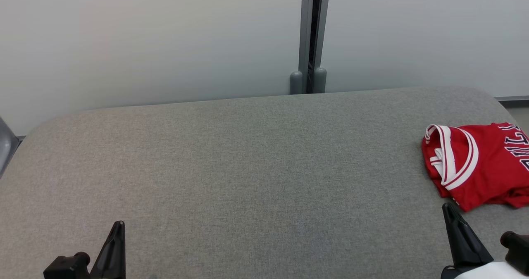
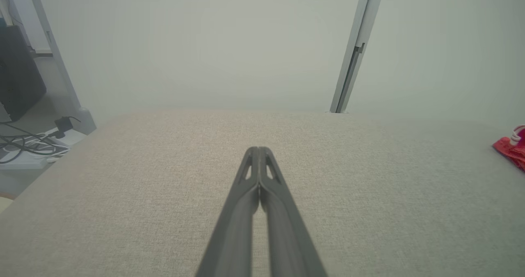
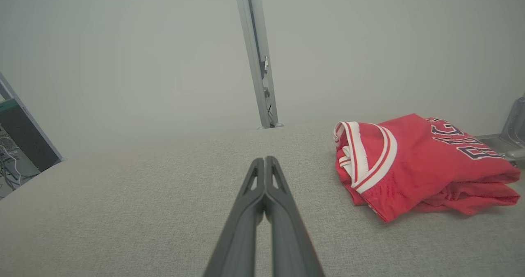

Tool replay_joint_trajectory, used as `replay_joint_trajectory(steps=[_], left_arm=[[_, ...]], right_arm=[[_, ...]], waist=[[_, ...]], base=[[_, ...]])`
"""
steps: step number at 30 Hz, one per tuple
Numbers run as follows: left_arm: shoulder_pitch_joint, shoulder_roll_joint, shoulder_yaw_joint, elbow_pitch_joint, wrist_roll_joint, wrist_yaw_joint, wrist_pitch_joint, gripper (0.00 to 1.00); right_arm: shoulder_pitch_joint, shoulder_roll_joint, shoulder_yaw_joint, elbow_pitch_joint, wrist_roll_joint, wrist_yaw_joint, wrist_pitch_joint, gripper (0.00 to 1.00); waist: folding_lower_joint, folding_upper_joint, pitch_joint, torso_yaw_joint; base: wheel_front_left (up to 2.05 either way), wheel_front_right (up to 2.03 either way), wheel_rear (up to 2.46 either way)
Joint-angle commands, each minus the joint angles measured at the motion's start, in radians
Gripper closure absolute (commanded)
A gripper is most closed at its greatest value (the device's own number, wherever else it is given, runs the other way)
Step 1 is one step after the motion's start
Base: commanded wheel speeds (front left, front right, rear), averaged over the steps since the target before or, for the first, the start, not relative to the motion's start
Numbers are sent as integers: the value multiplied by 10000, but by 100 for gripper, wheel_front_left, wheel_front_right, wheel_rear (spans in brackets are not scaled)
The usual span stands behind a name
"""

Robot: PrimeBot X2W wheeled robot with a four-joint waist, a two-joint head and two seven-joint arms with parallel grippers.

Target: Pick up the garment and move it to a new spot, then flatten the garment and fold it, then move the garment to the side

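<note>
Looking down on the grey, cloth-covered table (image 1: 231, 159), I find the garment (image 1: 475, 163) — a red jersey with white-and-red trim and dark lettering — lying at the far right, near the table's edge and partly cut off by the head view. It sits in a loose, layered heap, with a trimmed neck or armhole opening turned toward the table's middle.

The left pincer (image 1: 119, 228) is clenched on nothing at the near left, well apart from the cloth. The right pincer (image 1: 449, 209) is likewise clenched and empty. Its tip is near the heap's near corner but apart from it, as the right wrist view confirms.

Handling, as I judge it: a light, limp, thin athletic knit, probably slick against itself. The layers would slide, and the heap would sag open once lifted.

I would take hold at the banded trim or at a doubled edge — the thickest, firmest places. I would pinch through all the layers with one pincer toward each end. A single-layer nip would likely peel the top sheet away and leave the rest on the table.
</note>
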Motion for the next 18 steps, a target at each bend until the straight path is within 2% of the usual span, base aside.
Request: replay_joint_trajectory(steps=[1,18], left_arm=[[-171,68,138,-173,-412,-88,40,100],[-387,-375,503,-25,-3325,-786,243,100]], right_arm=[[-204,-84,-20,-83,471,0,52,100],[-585,-238,-98,497,3803,-1,347,100]], waist=[[0,-1,8,-1],[0,-1,111,-22]], base=[[0,0,0],[0,0,0]])
